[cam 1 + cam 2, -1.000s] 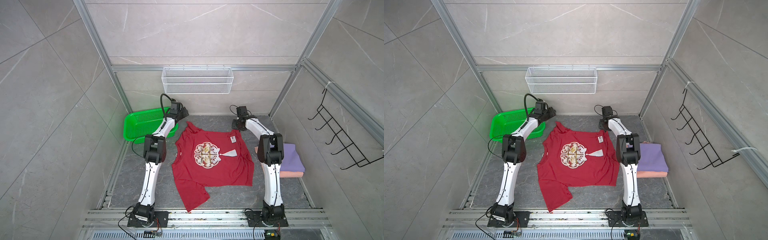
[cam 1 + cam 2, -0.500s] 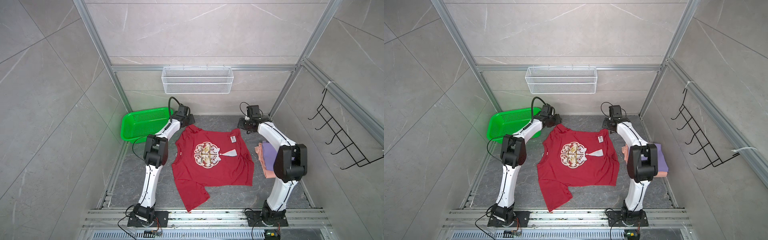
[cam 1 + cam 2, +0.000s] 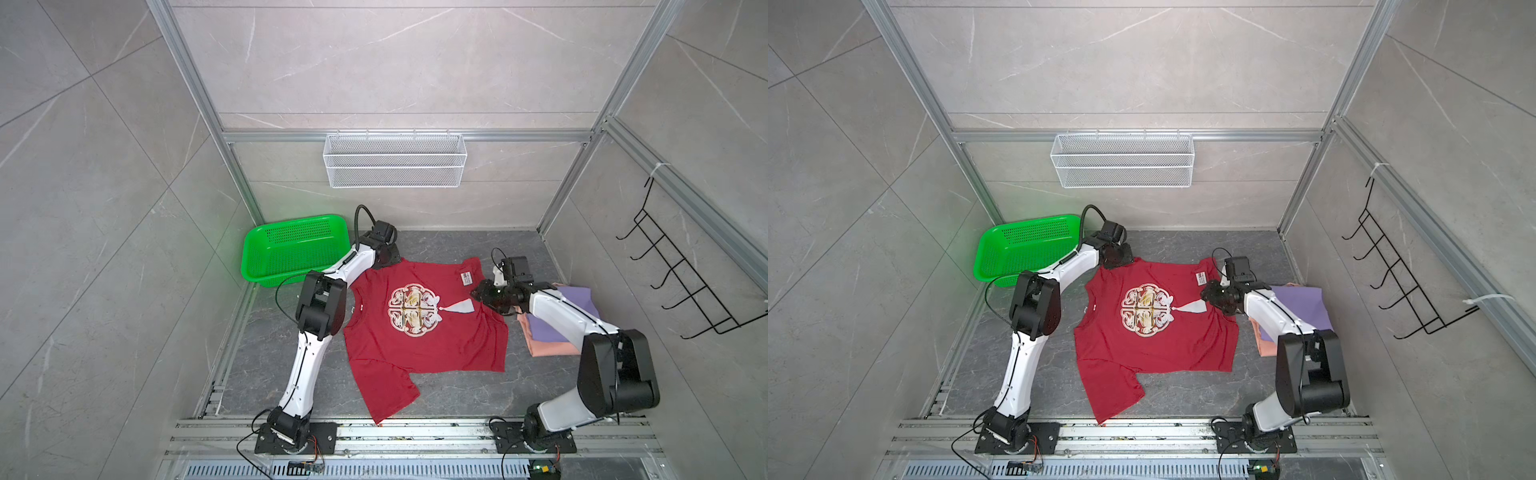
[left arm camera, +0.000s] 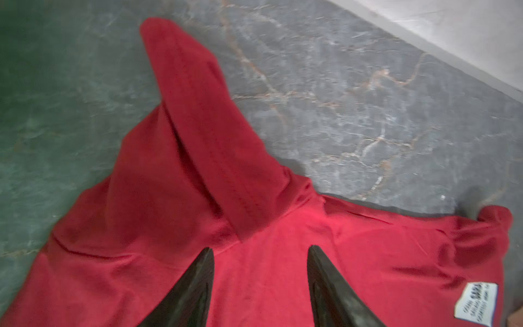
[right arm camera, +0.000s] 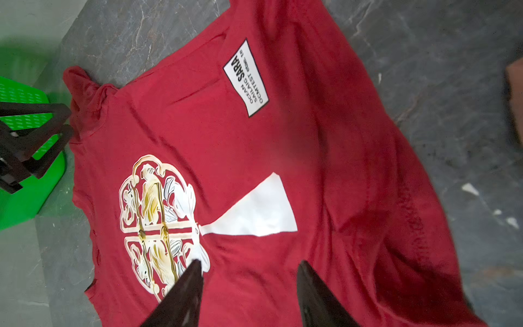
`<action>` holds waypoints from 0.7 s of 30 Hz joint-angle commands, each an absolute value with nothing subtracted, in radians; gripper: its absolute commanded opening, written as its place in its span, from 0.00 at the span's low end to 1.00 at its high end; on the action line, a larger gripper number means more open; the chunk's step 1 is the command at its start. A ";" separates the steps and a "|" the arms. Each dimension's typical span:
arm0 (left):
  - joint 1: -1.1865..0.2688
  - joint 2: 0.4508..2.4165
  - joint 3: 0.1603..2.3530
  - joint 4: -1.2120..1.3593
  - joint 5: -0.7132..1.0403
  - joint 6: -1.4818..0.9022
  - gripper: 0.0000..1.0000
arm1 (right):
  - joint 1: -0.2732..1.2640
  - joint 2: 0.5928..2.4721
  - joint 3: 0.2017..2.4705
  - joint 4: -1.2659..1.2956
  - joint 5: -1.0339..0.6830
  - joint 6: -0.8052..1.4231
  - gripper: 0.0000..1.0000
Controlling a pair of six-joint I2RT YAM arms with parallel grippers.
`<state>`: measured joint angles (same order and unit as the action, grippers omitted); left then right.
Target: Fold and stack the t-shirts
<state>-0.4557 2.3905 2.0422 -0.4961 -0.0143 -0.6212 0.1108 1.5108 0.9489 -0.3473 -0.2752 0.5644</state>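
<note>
Under the parted, empty left gripper (image 4: 259, 248) and right gripper (image 5: 249, 262), the dark red t-shirt (image 3: 424, 340) is spread print-up; the green basket (image 3: 291, 259) is seen empty.

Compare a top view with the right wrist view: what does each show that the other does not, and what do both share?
Only a top view shows the wire basket on the back wall and the folded purple shirt beside the right arm. Only the right wrist view shows the label's lettering clearly and the right gripper's fingers apart, nothing between them. Both show the red shirt spread out, its chest print, the green basket, the grey surface and the left gripper at the shirt's far edge.
</note>
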 commanded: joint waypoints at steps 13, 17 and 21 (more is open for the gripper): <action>-0.468 2.464 2.082 -0.420 -0.028 -0.707 0.37 | 0.116 1.451 0.821 -0.317 -0.309 0.628 0.55; -0.477 2.479 2.107 -0.406 -0.069 -0.682 0.23 | 0.116 1.464 0.818 -0.318 -0.309 0.626 0.55; -0.478 2.506 2.162 -0.417 -0.101 -0.650 0.16 | 0.116 1.477 0.819 -0.325 -0.306 0.621 0.55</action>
